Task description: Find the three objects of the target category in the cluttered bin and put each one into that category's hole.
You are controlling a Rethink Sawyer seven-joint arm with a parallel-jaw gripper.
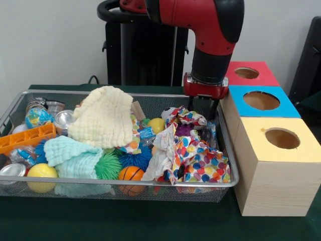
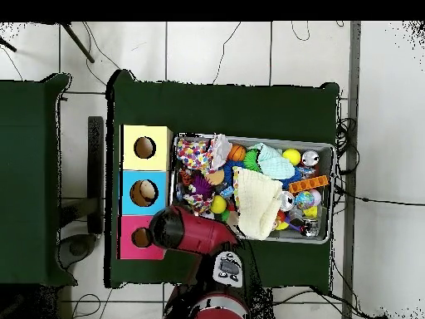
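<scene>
The bench (image 1: 150, 221) is covered in dark green and carries a wide wire basket (image 1: 15, 108) with three boxes beside it: yellow (image 1: 276, 170), blue (image 1: 262, 101) and red (image 1: 248, 73), each with a round hole on top. The red and black arm (image 1: 210, 35) comes down over the basket's end next to the boxes.

Inside the basket a cream cloth (image 1: 103, 118) covers the middle, a mint cloth (image 1: 70, 155) lies at the front, and a spotted cloth (image 1: 198, 155) fills the end near the boxes. Balls, cans and an orange tray (image 1: 27, 138) sit among them.

The pincer (image 1: 204, 108) reaches down into the basket behind the spotted cloth; its fingers look wide open and hold nothing, as far as I can see.

One small blue and white packet (image 1: 146, 133) shows near the middle, between the cream cloth and a yellow ball (image 1: 156, 125). It lies away from the boxes relative to the pincer, so the next reach probably runs along the basket's length. Other packets are not clearly visible.
</scene>
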